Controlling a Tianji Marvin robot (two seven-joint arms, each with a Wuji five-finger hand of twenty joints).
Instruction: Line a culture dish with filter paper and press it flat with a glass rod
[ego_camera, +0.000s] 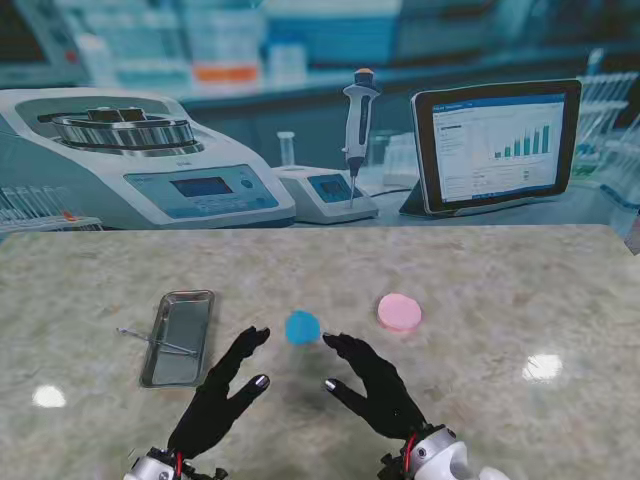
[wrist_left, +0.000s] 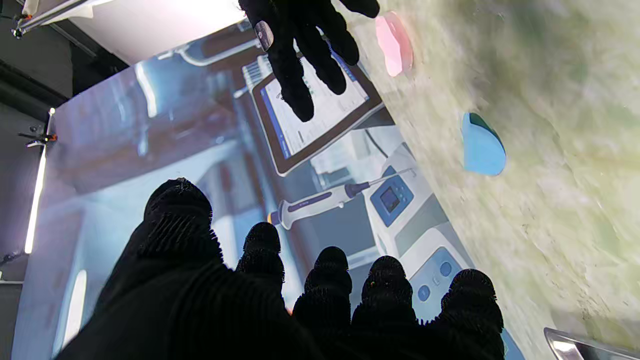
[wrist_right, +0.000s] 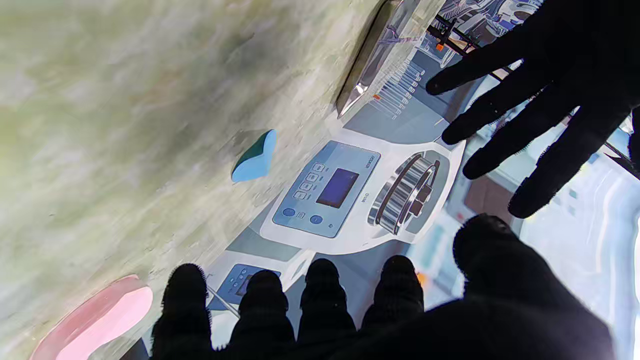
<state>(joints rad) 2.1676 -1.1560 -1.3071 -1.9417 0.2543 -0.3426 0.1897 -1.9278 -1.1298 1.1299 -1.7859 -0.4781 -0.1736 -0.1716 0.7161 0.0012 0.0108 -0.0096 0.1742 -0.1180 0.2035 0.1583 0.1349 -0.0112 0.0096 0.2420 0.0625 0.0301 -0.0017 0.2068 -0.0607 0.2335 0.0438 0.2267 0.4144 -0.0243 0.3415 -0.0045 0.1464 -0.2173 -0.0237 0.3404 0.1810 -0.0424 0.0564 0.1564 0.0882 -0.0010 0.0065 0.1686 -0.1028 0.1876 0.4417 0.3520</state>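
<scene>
A small blue round piece (ego_camera: 303, 327) lies on the marble table between my two hands' fingertips, touching neither; it also shows as the blue piece (wrist_left: 482, 147) (wrist_right: 255, 157). To its right lies a pink round dish (ego_camera: 400, 312) (wrist_left: 395, 45) (wrist_right: 95, 320). A thin rod (ego_camera: 160, 343) rests across a metal tray (ego_camera: 183, 300) to the left. My left hand (ego_camera: 225, 395) and right hand (ego_camera: 375, 385) hover just nearer to me than the blue piece. Their palms are turned toward each other, the fingers are spread, and neither holds anything.
The table's far edge runs along a printed lab backdrop with a centrifuge (ego_camera: 130, 150), a pipette (ego_camera: 358, 125) and a tablet (ego_camera: 495, 145). The metal tray (wrist_right: 380, 55) (wrist_left: 590, 345) lies left of my left hand.
</scene>
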